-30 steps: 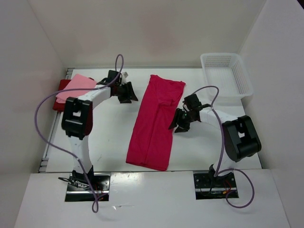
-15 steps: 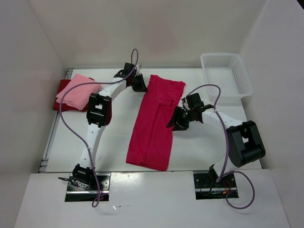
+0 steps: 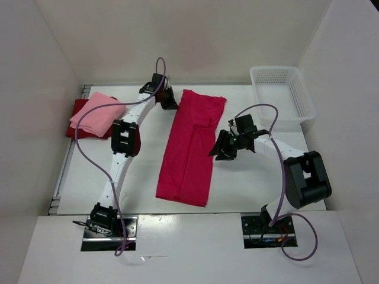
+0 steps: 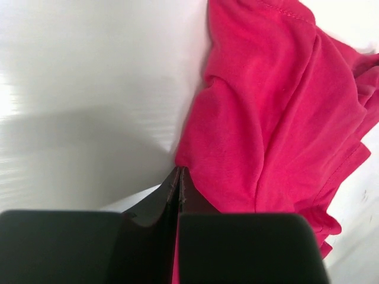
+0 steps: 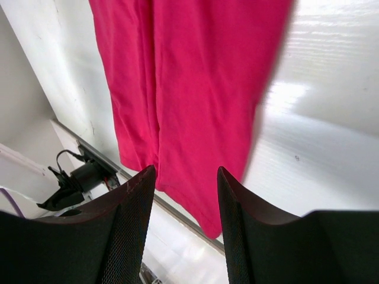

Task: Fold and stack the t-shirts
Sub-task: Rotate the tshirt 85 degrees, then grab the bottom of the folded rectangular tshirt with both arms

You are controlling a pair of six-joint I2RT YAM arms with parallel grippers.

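The table (image 3: pixel 249 183) is boxed in by white walls on its left, far and right sides. A bright magenta-pink shirt (image 3: pixel 189 148), folded into a long strip, runs from the far edge to almost the near edge down the middle. Bare tabletop lies on both sides of it.

The left gripper (image 4: pixel 179 173) is at the strip's far left corner, its jaws pressed together with a sliver of the magenta cloth's edge between them. The right gripper (image 5: pixel 186 170) hangs over the strip's right edge, its jaws wide apart and holding nothing.

One white mesh basket (image 3: pixel 281 92) stands in the far right corner, and only its own mesh shows inside.

There are three shirts. The light pink shirt (image 3: pixel 95 114) lies folded on the dark red shirt (image 3: pixel 76 129) at the far left edge, well apart from the magenta one.
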